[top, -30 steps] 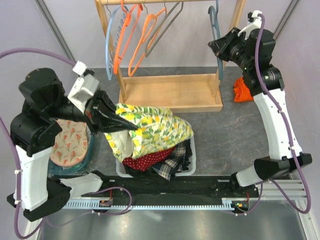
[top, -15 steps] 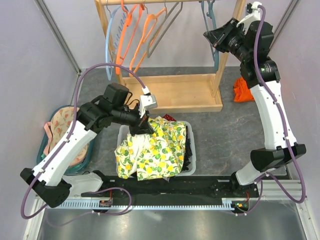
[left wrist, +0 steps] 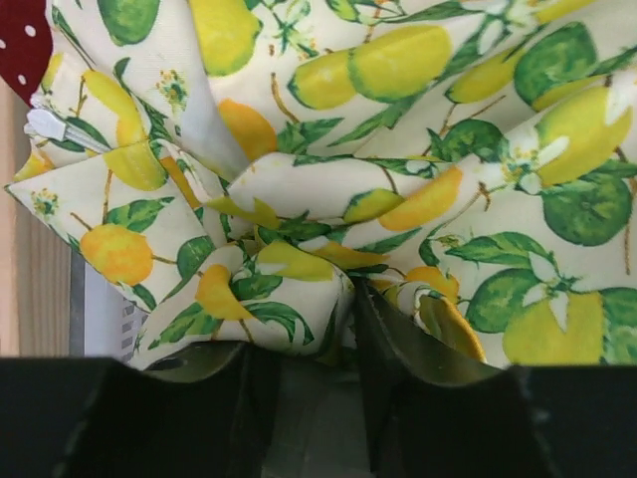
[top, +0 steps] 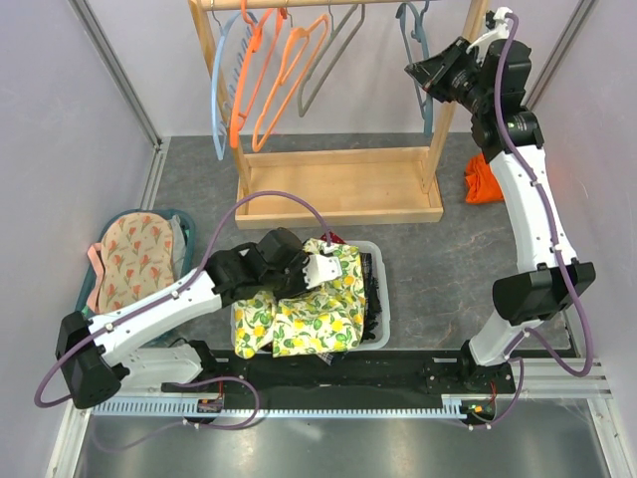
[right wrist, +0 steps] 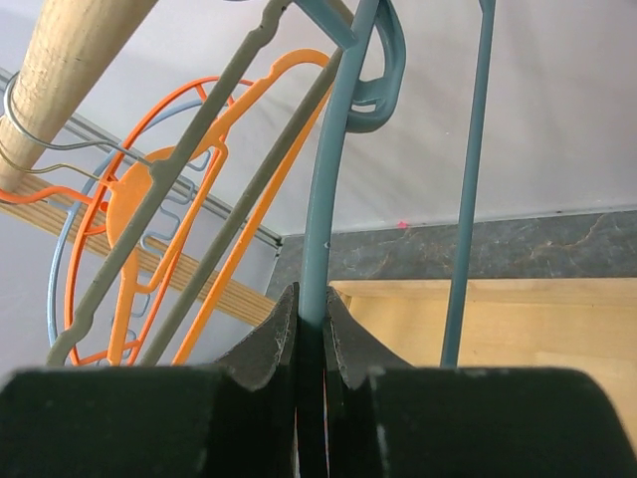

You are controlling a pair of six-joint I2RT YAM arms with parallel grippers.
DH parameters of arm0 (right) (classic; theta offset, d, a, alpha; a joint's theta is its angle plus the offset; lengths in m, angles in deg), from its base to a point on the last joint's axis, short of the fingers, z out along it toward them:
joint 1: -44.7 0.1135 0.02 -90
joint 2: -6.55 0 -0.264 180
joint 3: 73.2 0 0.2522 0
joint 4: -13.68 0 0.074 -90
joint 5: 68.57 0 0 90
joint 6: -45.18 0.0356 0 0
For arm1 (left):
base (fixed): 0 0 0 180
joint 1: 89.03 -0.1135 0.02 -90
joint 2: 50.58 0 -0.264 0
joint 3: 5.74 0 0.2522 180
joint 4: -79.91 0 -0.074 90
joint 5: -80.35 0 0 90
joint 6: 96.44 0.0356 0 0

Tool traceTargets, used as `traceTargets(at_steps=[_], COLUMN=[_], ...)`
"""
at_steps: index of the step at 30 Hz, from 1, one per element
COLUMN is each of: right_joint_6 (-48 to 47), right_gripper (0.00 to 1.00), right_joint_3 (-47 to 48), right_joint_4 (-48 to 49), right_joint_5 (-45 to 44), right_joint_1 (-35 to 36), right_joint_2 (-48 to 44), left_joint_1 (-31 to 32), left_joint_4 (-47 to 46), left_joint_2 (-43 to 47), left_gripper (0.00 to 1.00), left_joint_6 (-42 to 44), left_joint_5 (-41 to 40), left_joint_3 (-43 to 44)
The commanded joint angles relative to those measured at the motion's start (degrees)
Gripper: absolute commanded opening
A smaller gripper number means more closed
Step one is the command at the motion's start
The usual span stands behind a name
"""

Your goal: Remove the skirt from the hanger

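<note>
Looking down on the cell, lilac walls (top: 60, 119) enclose a grey speckled surface (top: 458, 269). At the left, a basket (top: 185, 235) holds a floral cloth (top: 134, 261). My left gripper (left wrist: 307, 334) stands over the white bin (top: 386, 311), fingers spread partway, with the lemon-print skirt (top: 318, 314) bunched against their tips but not pinched. Another cloth (top: 371, 294) shows only as a dark strip at the bin's right side, under that skirt; its checks are too small to confirm. On the far side, a wooden rack (top: 338, 184) carries the hanger (top: 301, 70), bare, among other hangers. My right gripper (right wrist: 311, 309) is pressed together on the teal hanger (right wrist: 328, 179). At the right, an orange cloth (top: 483, 184) lies on the surface.
</note>
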Motion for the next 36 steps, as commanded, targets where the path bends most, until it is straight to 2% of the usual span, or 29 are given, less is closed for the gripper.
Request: traceTargets(at_steps=[1,3,4,5,6,8,11,12,14,15,17,18,23,24,26,27,31,36], right_joint_6=[0.3,0.3,0.2,0.3,0.4,0.4,-0.4,-0.7,-1.6,-1.8,-2.3,-2.3,-3.3,-3.8,-4.1,-4.4,-4.9,-6.9], right_gripper=[0.0,0.0,0.0,0.0,0.0,0.0,0.19,0.32,0.42,0.52,0.61,0.69,0.82,0.89,0.96,0.98,0.98,0.98], right_joint_3=[-2.2,-2.9,-3.4,-3.7,-4.1,-5.2,-8.5,-9.7,-13.3,-14.7,-18.5,-19.7,-25.1,-25.3,-25.3,-25.3,-30.4,-38.6], right_joint_4=[3.7,3.8,3.8,3.7,3.8,3.7,3.6,3.5,3.3,3.2,3.5,3.5,4.0,3.8,2.5,2.0,-0.2,-3.7], right_joint_5=[1.2,1.2,1.3,1.4,1.3,1.6,1.7,1.6,0.9,0.6,0.3,0.2,-0.4,-0.6,-1.0,-1.0,-1.1,-1.9], right_joint_1=[-0.3,-0.3,-0.3,-0.3,-0.3,-0.3,-0.3,-0.3,-0.3,-0.3,-0.3,-0.3,-0.3,-0.3,-0.3,-0.4,-0.3,-0.3], right_joint_2=[-2.0,-2.2,-2.3,-2.4,-2.3,-2.7,-4.3,-4.9,-7.0,-7.9,-10.3,-11.0,-15.1,-15.4,-16.7,-17.2,-23.3,-34.6], left_joint_1=[2.1,2.6,3.0,3.1,3.2,3.6,3.9,3.9,3.9,4.0,4.0,4.0,4.0,4.0,4.0,4.0,4.0,3.9], left_joint_4=[1.1,0.1,-0.4,-1.0,-2.5,-4.1,-6.8,-7.2,-7.7,-7.8,-8.0,-8.0,-6.0,-6.0,-5.8,-5.6,-2.2,3.5], left_joint_2=[-0.6,-0.9,-1.2,-1.6,-2.3,-3.1,-4.2,-4.4,-4.5,-4.3,-4.1,-4.0,-3.0,-2.8,-3.5,-3.9,-4.7,-4.7], left_gripper=[0.57,0.86,0.88,0.97,1.0,1.0,1.0,1.0,1.0,1.0,1.0,0.99,1.0,1.0,1.0,1.0,0.99,1.0], left_joint_6=[1.2,1.5,1.7,1.8,1.7,1.9,2.0,1.9,1.2,0.8,0.2,-0.1,-1.5,-1.7,-3.3,-4.2,-7.0,-4.4], left_joint_5=[-5.8,-8.3,-9.0,-9.6,-10.7,-11.6,-12.8,-12.8,-12.1,-11.5,-11.3,-11.0,-7.8,-7.7,-9.0,-10.7,-14.2,-20.9], left_joint_3=[-4.8,-6.7,-7.3,-8.0,-9.5,-12.0,-14.3,-15.3,-16.3,-16.6,-17.1,-17.2,-15.4,-15.2,-13.4,-12.5,-5.6,7.9])
